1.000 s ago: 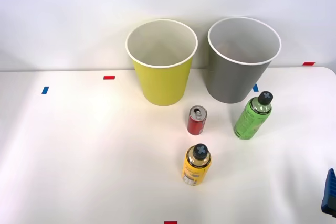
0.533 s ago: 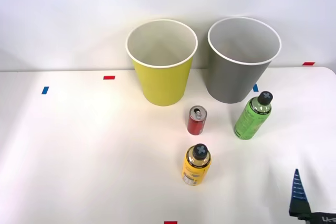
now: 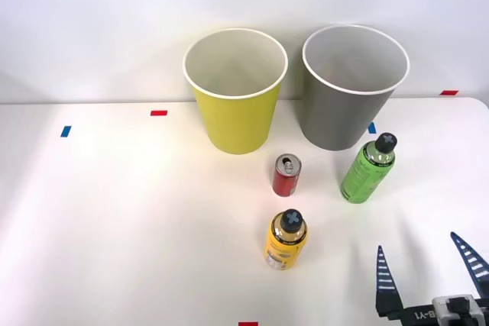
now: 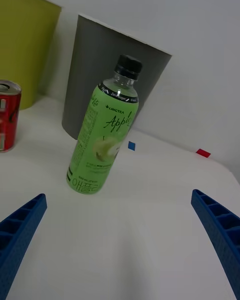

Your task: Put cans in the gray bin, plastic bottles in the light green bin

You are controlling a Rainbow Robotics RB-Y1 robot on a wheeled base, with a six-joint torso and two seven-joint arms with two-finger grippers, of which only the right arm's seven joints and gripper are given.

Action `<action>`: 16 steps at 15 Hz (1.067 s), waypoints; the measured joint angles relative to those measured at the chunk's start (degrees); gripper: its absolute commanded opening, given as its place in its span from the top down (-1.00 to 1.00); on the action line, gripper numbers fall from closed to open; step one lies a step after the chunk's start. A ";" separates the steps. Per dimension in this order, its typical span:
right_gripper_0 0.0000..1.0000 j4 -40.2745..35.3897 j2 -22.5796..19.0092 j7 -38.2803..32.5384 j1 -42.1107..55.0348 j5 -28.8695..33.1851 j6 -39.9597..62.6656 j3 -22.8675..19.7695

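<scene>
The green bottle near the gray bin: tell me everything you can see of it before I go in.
The bright green plastic bottle has a black screw cap and a green wrap label printed "Apple" with a pale apple picture. It looks see-through near the neck. It stands upright on the white table, just in front of the gray round bin, apart from it as far as I can tell. Nothing touches it; the open right hand sits nearer the camera.

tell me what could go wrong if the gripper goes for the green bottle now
The open right gripper faces the green bottle, which stands tall and narrow; an off-centre touch could tip it. The gray bin sits close behind it, so overshooting might bump that bin. The bottle belongs in the light green bin, the farther one.
</scene>
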 measured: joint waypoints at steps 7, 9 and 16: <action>-1.00 4.40 -0.94 2.94 -0.75 1.18 -5.32 0.22; -1.00 4.38 -0.94 3.47 -0.42 0.87 -5.39 -0.09; -1.00 4.40 2.05 5.04 2.67 -2.00 -6.88 -0.26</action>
